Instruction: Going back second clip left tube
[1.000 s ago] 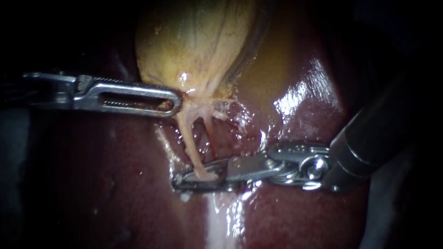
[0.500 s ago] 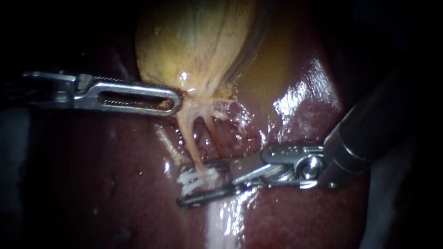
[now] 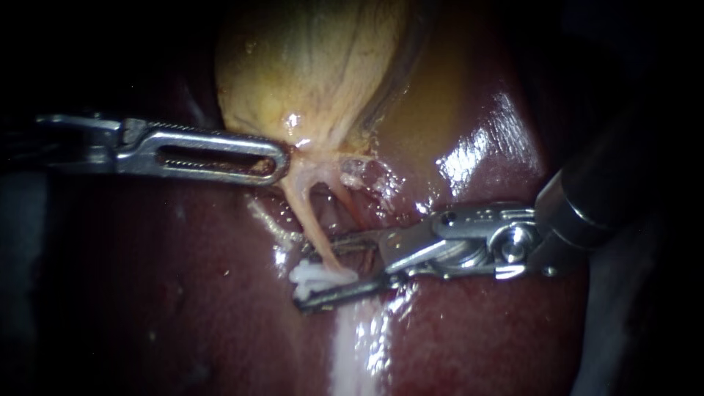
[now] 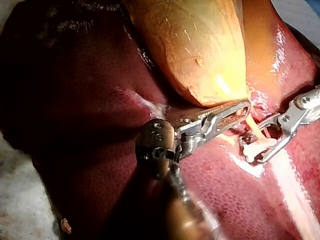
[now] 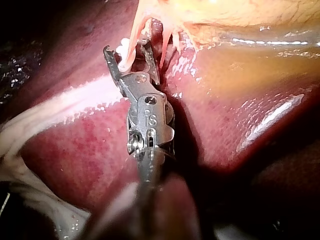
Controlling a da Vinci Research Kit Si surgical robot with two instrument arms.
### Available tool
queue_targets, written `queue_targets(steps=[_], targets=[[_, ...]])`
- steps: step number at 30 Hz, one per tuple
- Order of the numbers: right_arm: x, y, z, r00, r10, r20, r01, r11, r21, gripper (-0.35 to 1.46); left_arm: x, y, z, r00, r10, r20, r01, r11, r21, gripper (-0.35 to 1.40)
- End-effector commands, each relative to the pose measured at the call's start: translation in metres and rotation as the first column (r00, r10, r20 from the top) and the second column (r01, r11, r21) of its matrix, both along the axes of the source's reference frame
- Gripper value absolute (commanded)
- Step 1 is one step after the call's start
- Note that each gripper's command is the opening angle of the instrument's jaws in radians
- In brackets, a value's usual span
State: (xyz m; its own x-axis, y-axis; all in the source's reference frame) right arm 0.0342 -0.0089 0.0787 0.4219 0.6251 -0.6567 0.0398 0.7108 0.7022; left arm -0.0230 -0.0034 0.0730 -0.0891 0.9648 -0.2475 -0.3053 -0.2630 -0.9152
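The pale left tube [image 3: 312, 224] runs down from the yellow gallbladder [image 3: 308, 66] over the dark red liver [image 3: 169, 293]. A white clip [image 3: 317, 276] sits across its lower end. My right instrument [image 3: 306, 275] has its jaws open, one on each side of the tube at the clip. The right wrist view shows the same: the open jaws [image 5: 125, 50], the tube [image 5: 132, 35] and the clip [image 5: 121, 51] between them. A thinner reddish right tube [image 3: 350, 209] lies beside it. My left instrument [image 3: 281, 160] holds the gallbladder's neck with its slotted jaws shut, also visible in the left wrist view [image 4: 244, 108].
A pale whitish band [image 3: 352, 352] runs down the liver below the clip. Wet glare covers the liver [image 3: 484, 147] above the right instrument's wrist. White cloth [image 4: 20, 200] lies beyond the liver's edge beside the left shaft.
The right instrument's jaws, shut around the left tube's lower end a second ago, have opened, leaving a white clip there. The instrument has drawn back a little to the right. The left instrument is still.
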Motion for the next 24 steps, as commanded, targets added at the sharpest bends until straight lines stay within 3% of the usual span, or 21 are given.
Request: queue_targets(steps=[1,16,24], targets=[[-0.0001,-0.0001,-0.0003,1.0000,-0.001,-0.001,0.001,1.000,0.001,0.49,0.0000,0.0000,0.0000,1.0000,0.000,0.000,0.000,1.000,0.000,-0.35],[-0.0039,0.0011,-0.0037,0.9997,-0.019,-0.019,0.019,1.000,-0.013,0.49,0.0000,-0.0001,0.0001,1.0000,0.000,0.000,0.000,1.000,-0.001,-0.35],[-0.0069,0.0032,-0.0059,0.9996,-0.015,-0.023,0.014,0.998,-0.056,0.49,0.0000,-0.0002,0.0001,1.0000,0.000,0.000,0.000,1.000,-0.002,-0.35]])
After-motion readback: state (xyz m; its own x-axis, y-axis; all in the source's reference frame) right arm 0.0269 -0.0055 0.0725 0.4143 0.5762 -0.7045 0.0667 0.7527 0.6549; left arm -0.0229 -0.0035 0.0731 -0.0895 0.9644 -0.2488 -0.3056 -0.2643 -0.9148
